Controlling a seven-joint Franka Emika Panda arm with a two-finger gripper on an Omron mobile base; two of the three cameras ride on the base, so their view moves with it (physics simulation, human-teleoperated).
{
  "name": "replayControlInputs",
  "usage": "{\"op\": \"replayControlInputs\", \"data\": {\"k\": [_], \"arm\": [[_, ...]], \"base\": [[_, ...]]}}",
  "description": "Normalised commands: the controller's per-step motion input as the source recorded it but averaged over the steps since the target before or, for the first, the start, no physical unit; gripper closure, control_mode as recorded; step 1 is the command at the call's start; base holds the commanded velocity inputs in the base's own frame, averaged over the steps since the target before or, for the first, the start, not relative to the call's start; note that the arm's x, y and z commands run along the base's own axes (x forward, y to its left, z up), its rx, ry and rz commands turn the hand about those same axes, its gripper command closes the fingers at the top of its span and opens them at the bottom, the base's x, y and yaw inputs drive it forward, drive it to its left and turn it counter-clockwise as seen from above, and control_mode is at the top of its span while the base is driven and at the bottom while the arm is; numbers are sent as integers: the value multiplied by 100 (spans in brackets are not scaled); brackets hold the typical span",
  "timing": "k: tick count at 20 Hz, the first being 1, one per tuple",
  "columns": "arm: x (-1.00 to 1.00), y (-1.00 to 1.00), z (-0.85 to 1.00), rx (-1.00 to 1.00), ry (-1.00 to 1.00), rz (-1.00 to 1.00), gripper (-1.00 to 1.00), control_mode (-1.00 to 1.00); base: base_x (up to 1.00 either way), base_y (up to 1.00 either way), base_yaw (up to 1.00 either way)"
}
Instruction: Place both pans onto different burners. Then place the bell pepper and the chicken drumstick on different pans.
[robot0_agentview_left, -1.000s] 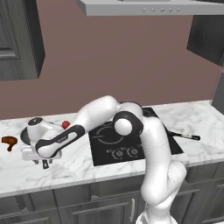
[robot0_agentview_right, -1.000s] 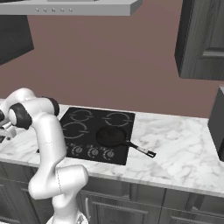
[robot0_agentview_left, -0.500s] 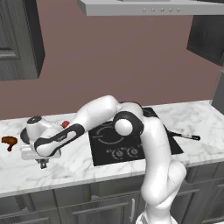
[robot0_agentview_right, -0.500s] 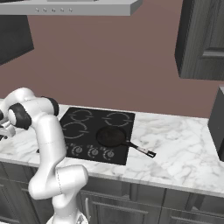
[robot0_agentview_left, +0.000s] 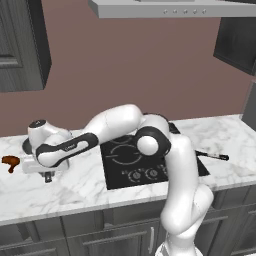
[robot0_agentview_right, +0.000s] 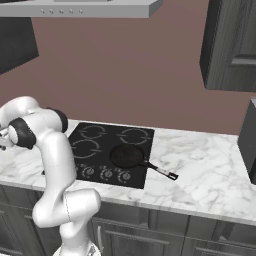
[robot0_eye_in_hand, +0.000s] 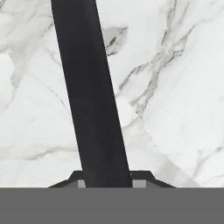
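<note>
The smaller black pan (robot0_agentview_right: 127, 156) sits on the cooktop's front right burner (robot0_agentview_right: 131, 157), handle pointing right. The brown chicken drumstick (robot0_agentview_left: 9, 162) lies on the table, left of the other pan (robot0_agentview_left: 27, 146), whose long black handle (robot0_eye_in_hand: 89, 96) lies over marble.

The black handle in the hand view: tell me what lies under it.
White-grey marble counter shows on both sides of the pan handle, which runs down between the fingertips of the gripper. The strip directly beneath it is covered.

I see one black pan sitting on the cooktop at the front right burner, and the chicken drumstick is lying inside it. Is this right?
Not quite. The pan does sit on the cooktop's front right burner, but it holds nothing. The chicken drumstick lies on the marble counter far left of the cooktop, as the left base view shows.
</note>
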Motion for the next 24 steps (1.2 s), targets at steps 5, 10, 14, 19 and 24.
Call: {"op": "replayControlInputs", "data": {"k": [5,10,14,19,24], "arm": [[0,-16,32,0,0,3,100,-100],[-1,-23,16,-1,-2,1,100,-100],[-3,-50,24,0,-1,0,100,-100],[0,-64,29,1,0,0,100,-100],[-3,-67,18,5,0,0,100,-100]], "base": [[0,0,0],[0,0,0],[0,0,0],[0,0,0],[0,0,0]]}}
